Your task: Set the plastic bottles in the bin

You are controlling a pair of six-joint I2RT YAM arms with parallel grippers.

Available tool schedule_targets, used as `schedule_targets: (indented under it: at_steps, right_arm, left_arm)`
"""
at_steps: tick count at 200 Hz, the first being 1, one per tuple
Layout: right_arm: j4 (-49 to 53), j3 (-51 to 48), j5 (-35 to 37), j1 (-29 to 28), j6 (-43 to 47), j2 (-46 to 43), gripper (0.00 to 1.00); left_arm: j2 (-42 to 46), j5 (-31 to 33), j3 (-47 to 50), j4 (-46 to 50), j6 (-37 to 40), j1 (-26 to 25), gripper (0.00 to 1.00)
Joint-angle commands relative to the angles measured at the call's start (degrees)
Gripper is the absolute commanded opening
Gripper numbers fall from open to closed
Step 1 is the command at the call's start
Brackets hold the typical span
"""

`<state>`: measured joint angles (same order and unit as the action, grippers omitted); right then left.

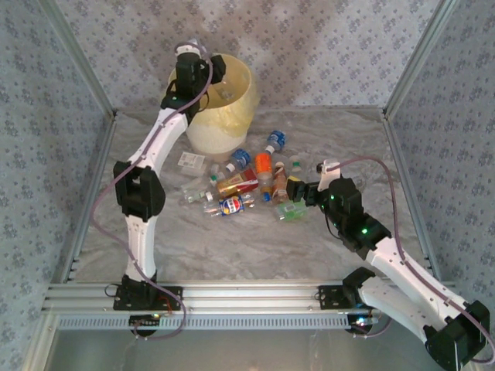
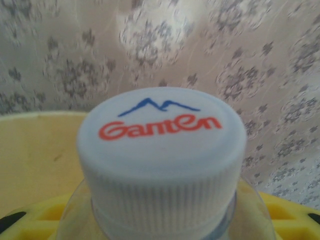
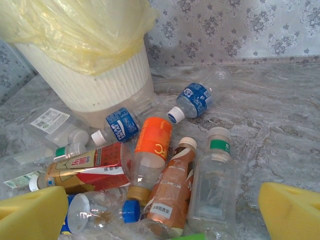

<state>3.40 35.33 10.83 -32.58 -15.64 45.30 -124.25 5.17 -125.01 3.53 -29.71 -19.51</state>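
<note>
My left gripper (image 1: 193,68) is raised over the near-left rim of the cream-yellow bin (image 1: 228,108). It is letting go of a clear plastic bottle whose white "Ganten" cap (image 2: 162,145) sits close to the left wrist camera, between the yellow pads (image 2: 292,215). Several other bottles lie in a pile (image 1: 251,182) on the table in front of the bin. My right gripper (image 1: 298,188) (image 3: 160,222) hangs open well above the pile's right side, holding nothing. Below it lie an orange-labelled bottle (image 3: 152,147), a brown one (image 3: 172,192), a clear green-banded one (image 3: 215,185) and a red-and-gold one (image 3: 85,170).
A flat clear package with a white label (image 1: 191,161) (image 3: 50,120) lies left of the pile by the bin's base. Patterned walls and metal frame posts (image 1: 402,77) enclose the marbled table (image 1: 363,147). Bare surface lies to the right and front of the pile.
</note>
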Motion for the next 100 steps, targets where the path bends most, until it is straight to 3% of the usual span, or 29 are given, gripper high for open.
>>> schedule_targets:
  at_steps: [1,55,100]
  right_arm:
    - [1.2,1.1,1.4,0.4,-0.8,-0.3,1.00]
    - [1.3,0.9,1.5,0.5,-1.0,0.1,1.00]
    - [2.0,1.1,1.6,0.5,-1.1,0.2,1.00]
  left_arm:
    - [-0.1,-2.4,-3.1,0.4,-3.1,-0.2,0.56]
    - [-3.6,-9.2,-7.5,7.6,-4.6,-1.1,0.63]
    - [-5.8,-14.0,-15.1,15.6,-3.3,-1.4,0.86]
